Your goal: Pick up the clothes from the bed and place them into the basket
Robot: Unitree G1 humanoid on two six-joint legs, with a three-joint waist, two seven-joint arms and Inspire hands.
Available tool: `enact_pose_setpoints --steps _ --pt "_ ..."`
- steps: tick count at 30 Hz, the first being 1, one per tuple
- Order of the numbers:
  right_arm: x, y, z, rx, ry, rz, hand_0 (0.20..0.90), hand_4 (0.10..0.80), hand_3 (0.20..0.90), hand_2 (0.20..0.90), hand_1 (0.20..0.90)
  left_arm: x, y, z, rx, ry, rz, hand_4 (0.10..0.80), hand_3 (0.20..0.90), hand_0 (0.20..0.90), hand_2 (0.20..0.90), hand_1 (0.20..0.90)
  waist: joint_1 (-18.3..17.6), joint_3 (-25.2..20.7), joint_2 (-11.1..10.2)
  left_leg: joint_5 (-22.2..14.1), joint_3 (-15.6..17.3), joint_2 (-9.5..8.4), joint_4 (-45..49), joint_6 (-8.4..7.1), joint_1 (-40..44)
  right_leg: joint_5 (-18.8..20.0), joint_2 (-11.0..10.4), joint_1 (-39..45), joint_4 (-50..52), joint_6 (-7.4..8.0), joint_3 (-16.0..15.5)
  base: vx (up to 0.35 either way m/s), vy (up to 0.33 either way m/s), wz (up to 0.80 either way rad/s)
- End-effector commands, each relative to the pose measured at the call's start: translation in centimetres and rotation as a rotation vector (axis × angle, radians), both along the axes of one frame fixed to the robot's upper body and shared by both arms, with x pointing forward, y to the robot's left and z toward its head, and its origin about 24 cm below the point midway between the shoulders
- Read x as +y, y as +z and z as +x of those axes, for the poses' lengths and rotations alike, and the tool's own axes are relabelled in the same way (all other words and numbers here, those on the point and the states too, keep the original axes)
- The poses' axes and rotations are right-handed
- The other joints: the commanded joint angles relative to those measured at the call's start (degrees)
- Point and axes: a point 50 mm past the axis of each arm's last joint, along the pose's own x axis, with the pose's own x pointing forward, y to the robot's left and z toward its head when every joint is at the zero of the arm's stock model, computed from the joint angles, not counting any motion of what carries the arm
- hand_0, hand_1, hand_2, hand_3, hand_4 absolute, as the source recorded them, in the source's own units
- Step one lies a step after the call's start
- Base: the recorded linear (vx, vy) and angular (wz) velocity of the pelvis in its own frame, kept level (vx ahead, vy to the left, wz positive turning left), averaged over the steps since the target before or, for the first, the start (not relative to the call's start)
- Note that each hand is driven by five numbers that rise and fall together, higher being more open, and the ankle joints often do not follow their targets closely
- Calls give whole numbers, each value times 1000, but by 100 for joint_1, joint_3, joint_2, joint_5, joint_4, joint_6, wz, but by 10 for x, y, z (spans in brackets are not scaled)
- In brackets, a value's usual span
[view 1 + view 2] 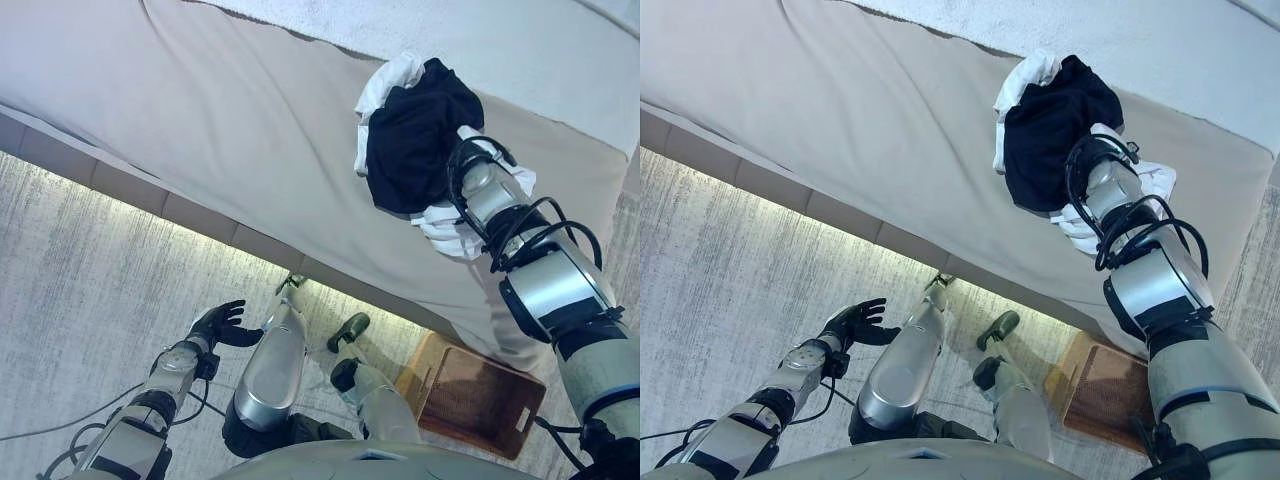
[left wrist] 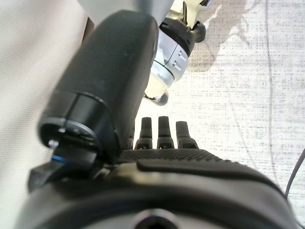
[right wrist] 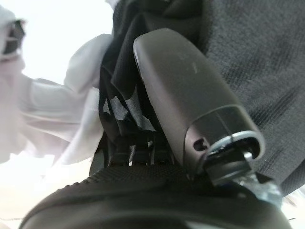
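Beige cloth covered the bed (image 1: 250, 120), the biggest thing in view, running across the upper part of both eye views above a grey carpeted floor (image 1: 90, 260). Brown wicker basket (image 1: 478, 397) stood on the floor just beside the bed's edge, by the robot's right side, nothing visible inside. On the bed lay the clothes (image 1: 415, 135): a black garment bunched over white ones. Right hand (image 3: 157, 119) was buried in the pile; its wrist view showed black cloth gathered between thumb and fingers, but it had not yet gripped the dark garment. Left hand (image 1: 220, 323) hung low over the floor, fingers spread, holding nothing.

Judged step: the grasp on the bed, lift not yet made. Next calls for closing the hand, raising the bundle clear, then swinging it back down over the basket; white pieces might slip loose.
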Motion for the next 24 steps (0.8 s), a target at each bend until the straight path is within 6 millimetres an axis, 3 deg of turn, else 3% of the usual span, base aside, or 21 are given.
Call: enact_pose_setpoints --steps 1,9,14,17,24 --pt "6 65 6 -257 35 -54 300 100 200 300 300 4 -9 -22 27 14 -9 800 900 900 900 900 -30 38 168 -263 465 -62 -294 610 198 -61 -185 -164 893 131 213 0 0 0" --pt "16 112 -13 -666 136 58 300 100 200 300 300 18 -11 -34 45 66 29 800 900 900 900 900 -366 -15 -57 -494 846 51 -412 656 681 183 -247 -2 999 236 332 -3 -30 -10" --pt "-3 138 -44 -887 150 89 300 100 200 300 300 30 -18 -51 122 90 107 800 900 900 900 900 -862 -446 -158 -730 1097 114 -467 733 1243 262 -214 228 1085 271 678 47 -74 -34" --pt "-24 144 -61 -922 124 67 300 100 200 300 300 38 -21 -61 186 83 142 800 900 900 900 900 -1241 -905 -69 -818 1267 150 -497 789 1617 160 -143 426 1082 255 938 100 -80 -42" --pt "-50 155 -82 -987 62 36 300 100 200 300 300 42 -23 -66 241 53 177 800 900 900 900 900 -1659 -1431 94 -917 1555 242 -536 798 2119 -141 42 781 977 177 1264 58 -135 -48"
